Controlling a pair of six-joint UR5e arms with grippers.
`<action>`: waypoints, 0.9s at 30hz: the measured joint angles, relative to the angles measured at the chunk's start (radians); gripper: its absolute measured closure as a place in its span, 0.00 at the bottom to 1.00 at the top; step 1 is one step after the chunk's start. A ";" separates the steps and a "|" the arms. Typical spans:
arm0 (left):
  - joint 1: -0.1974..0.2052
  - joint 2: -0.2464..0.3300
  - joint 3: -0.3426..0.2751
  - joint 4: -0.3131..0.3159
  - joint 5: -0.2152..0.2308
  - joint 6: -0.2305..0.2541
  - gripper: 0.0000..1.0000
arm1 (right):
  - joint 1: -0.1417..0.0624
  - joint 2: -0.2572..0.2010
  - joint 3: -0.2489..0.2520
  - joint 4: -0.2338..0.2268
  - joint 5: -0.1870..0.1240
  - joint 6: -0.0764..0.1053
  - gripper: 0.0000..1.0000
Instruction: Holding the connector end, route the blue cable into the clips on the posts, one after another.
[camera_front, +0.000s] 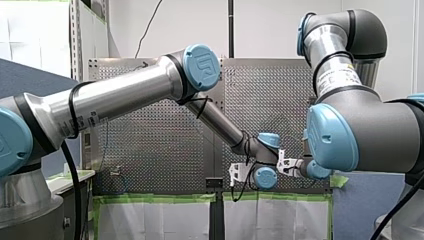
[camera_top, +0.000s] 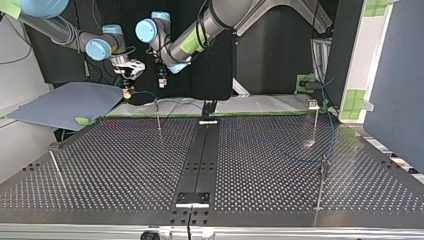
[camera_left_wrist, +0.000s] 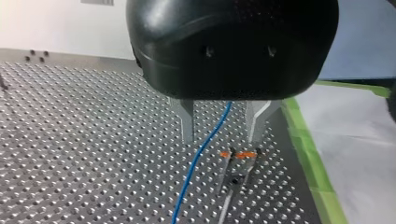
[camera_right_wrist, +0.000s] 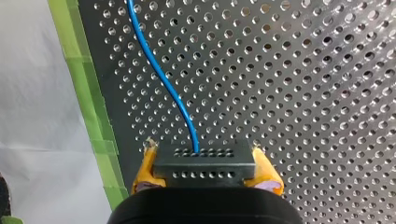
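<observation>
Right wrist view: pinching black connector (camera_right_wrist: 205, 161) in my right gripper (camera_right_wrist: 205, 169), between yellow pads (camera_right_wrist: 145, 170); trailing blue cable (camera_right_wrist: 161, 77) out over perforated table (camera_right_wrist: 303, 93). Left wrist view: holding my left gripper (camera_left_wrist: 220, 137) spread around that cable, orange-marked clip (camera_left_wrist: 238, 163) just ahead.

Two robot arms (camera_top: 200, 30) (camera_top: 55, 30), one blue cable (camera_left_wrist: 201, 154), one black connector (camera_right_wrist: 204, 163), four posts (camera_top: 158, 116) (camera_top: 316, 122) (camera_top: 321, 185) (camera_top: 56, 169).
</observation>
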 joint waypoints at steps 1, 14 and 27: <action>0.001 0.000 0.000 0.009 0.001 0.001 0.45 | -0.001 0.000 0.000 0.000 0.000 -0.003 1.00; 0.037 0.001 0.000 0.117 0.042 0.039 0.45 | 0.006 0.002 0.000 0.005 -0.008 -0.018 1.00; 0.107 0.000 0.000 0.106 0.123 0.095 0.45 | 0.009 0.002 0.000 0.013 -0.014 -0.019 1.00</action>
